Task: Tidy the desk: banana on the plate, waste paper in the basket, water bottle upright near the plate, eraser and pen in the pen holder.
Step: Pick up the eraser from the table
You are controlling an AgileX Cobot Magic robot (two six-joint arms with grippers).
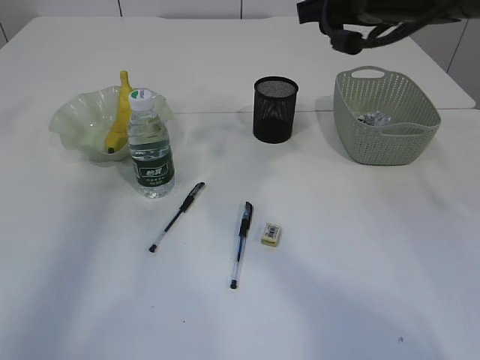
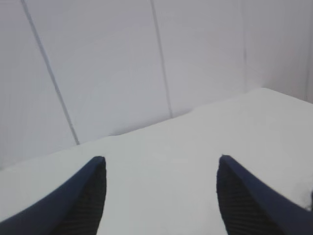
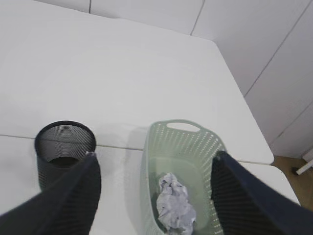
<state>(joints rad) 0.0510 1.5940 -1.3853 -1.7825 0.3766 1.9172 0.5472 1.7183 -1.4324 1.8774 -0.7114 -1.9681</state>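
Observation:
A banana (image 1: pixel 118 112) lies on the green plate (image 1: pixel 75 120), and a water bottle (image 1: pixel 151 146) stands upright next to it. Two pens (image 1: pixel 177 216) (image 1: pixel 241 244) and an eraser (image 1: pixel 271 234) lie on the table's front half. The black mesh pen holder (image 1: pixel 275 109) (image 3: pixel 65 147) stands left of the green basket (image 1: pixel 384 116) (image 3: pixel 181 142), which holds crumpled waste paper (image 1: pixel 373 118) (image 3: pixel 176 200). My right gripper (image 3: pixel 154 155) hangs open and empty high above the basket. My left gripper (image 2: pixel 161 159) is open and empty over bare white table, out of the exterior view.
Part of the right arm (image 1: pixel 360 22) shows at the top edge of the exterior view. The white table's far edge (image 3: pixel 146 29) meets a white panelled wall. A seam (image 1: pixel 210 112) runs across the table behind the plate and holder.

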